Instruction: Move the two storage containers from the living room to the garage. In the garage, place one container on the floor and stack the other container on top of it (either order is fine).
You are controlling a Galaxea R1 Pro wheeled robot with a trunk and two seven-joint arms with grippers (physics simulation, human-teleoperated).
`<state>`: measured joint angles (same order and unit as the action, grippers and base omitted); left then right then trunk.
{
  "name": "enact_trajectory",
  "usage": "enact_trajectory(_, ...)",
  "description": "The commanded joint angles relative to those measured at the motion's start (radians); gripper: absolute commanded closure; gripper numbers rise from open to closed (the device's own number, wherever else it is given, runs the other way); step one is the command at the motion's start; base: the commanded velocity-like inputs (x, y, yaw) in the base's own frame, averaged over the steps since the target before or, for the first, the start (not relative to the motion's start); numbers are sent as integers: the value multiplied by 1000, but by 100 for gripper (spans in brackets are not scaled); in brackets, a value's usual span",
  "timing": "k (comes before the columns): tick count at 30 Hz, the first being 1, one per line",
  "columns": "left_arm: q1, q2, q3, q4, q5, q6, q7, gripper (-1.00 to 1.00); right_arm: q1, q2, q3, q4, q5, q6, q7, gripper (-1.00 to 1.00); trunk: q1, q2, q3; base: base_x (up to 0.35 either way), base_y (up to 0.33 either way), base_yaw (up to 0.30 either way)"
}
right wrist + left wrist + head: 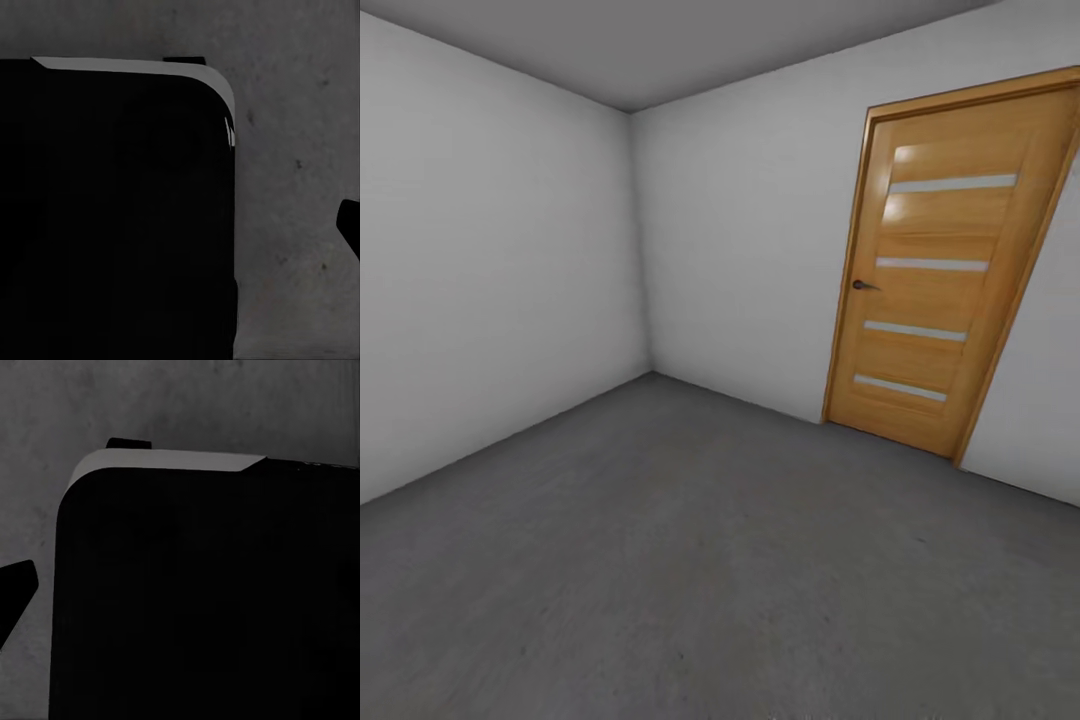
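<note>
The head view looks into a bare corner of the garage: two plain pale grey walls (500, 260) meet under a grey ceiling (660, 40), and the floor (690, 560) is dark, mottled concrete stretching from the corner toward the camera. A wooden door (945, 265) stands closed in the right-hand wall, in a matching frame, with four narrow pale glass strips across it one above another and a dark handle (863, 286) on its left edge. In the left wrist view a large black body with a rounded corner and a pale grey top edge (202, 600) lies over the same rough concrete (187, 397), and a dark pointed tip (15, 592) juts in at the picture's edge. The right wrist view has a like black body with a rounded corner (112, 217) above the concrete (300, 150), with another dark tip (351, 225) at the edge. How far either gripper is open, or whether it holds anything, cannot be told from these pictures.
</note>
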<state>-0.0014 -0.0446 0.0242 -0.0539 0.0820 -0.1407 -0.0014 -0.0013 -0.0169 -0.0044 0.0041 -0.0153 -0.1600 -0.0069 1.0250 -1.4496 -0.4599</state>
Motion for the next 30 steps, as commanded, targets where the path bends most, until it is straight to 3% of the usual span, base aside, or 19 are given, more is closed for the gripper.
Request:
enact_trajectory(1,0,0,2,0,9,-3,0,-100,0,0,0,0,-2,-4,-1,-100,0,0,-1,0,0,-289)
enact_trajectory(30,0,-1,2,0,9,-3,0,-100,0,2,0,0,3,-4,-1,-100,0,0,-1,0,0,-289)
